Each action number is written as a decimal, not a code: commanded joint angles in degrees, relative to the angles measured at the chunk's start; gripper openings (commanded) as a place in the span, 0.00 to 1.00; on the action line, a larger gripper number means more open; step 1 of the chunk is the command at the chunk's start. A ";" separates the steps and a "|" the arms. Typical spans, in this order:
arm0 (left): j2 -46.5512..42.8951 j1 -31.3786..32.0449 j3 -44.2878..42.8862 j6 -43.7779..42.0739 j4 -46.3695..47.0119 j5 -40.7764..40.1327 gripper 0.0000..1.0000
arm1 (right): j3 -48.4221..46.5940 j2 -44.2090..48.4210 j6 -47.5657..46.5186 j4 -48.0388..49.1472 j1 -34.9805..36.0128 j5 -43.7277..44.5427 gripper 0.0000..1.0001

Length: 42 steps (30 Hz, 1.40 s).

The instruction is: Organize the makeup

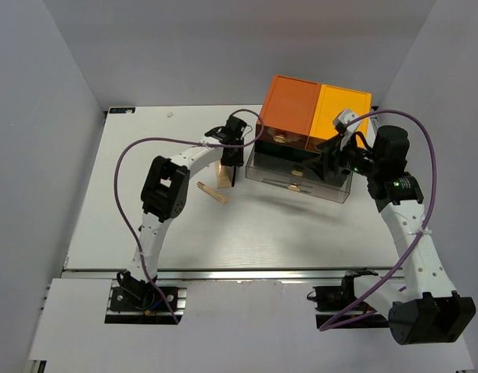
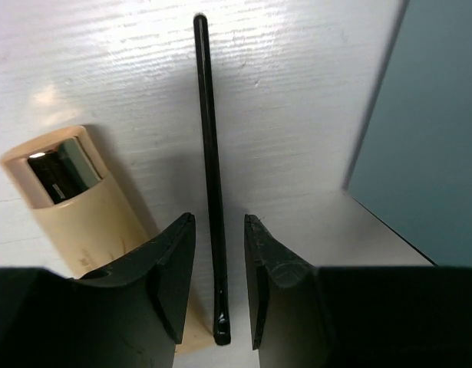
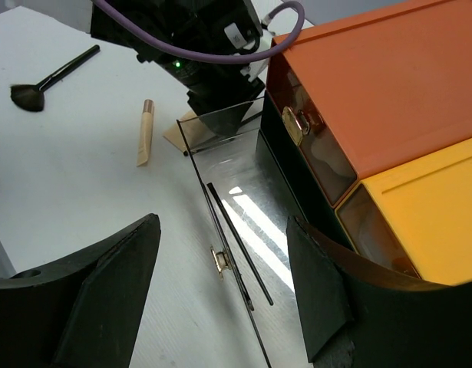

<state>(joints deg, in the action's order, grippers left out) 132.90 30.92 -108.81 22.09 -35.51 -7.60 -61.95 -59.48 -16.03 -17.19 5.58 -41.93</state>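
left gripper (image 2: pixel 219 230) narrow, straddling pencil (image 2: pixel 207 138) beside tube (image 2: pixel 82 207), lined up to pinch, I judge | right gripper (image 3: pixel 220 230) wide, waiting over open drawer (image 3: pixel 239 169)

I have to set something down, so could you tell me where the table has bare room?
Bare table runs from the tan stick and the open drawer to the near edge. Crowded: beside the orange box, where the left gripper straddles a black pencil next to the beige tube.

Glossy black pencil (image 2: pixel 209 169), matt beige tube (image 2: pixel 101 226) with mirror-shiny cap (image 2: pixel 59 170), faintly grained white table (image 2: pixel 297 100), clear plastic drawer (image 3: pixel 212 134).
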 commanded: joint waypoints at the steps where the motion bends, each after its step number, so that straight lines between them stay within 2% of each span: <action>1: 1.22 1.25 -1.40 0.50 -1.14 -2.42 0.42 | 0.78 1.39 0.21 1.37 -0.49 0.01 0.72; 4: 1.92 2.21 -1.58 0.59 -2.54 -5.14 0.40 | 0.78 1.47 0.21 1.37 -0.57 0.01 0.72; 7: 2.62 2.83 -1.58 1.47 -5.09 -8.82 0.34 | 1.04 1.74 0.21 1.46 -0.66 0.27 0.72; 8: 2.71 3.01 -1.23 1.56 -5.27 -9.62 0.29 | 1.13 1.83 0.21 1.55 -0.84 0.27 0.72; 14: 2.45 3.27 3.25 1.29 -6.68 -12.97 0.16 | 1.22 2.00 0.30 1.72 -0.93 0.27 0.72; 18: 2.01 3.27 6.59 0.94 -6.24 -12.80 0.00 | 1.13 2.00 0.48 1.98 -1.01 0.10 0.72; 21: 1.84 3.27 6.42 1.03 -6.24 -11.57 0.00 | 1.05 2.09 0.48 1.81 -1.02 0.10 0.72; 30: -4.31 0.38 -3.68 9.02 -4.23 -4.36 0.00 | 0.87 2.53 0.30 1.63 -1.28 0.18 0.72; 35: -10.28 -2.26 -0.35 14.03 -1.15 -1.46 0.00 | 0.96 2.79 0.48 1.98 -1.37 -0.17 0.72; 42: -18.97 -4.72 6.15 14.48 1.74 -0.85 0.00 | 1.05 2.97 0.48 1.90 -1.54 -0.17 0.72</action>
<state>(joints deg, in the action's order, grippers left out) 122.08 26.76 -104.81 35.42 -36.36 -10.46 -60.99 -57.67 -15.84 -16.95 4.49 -41.76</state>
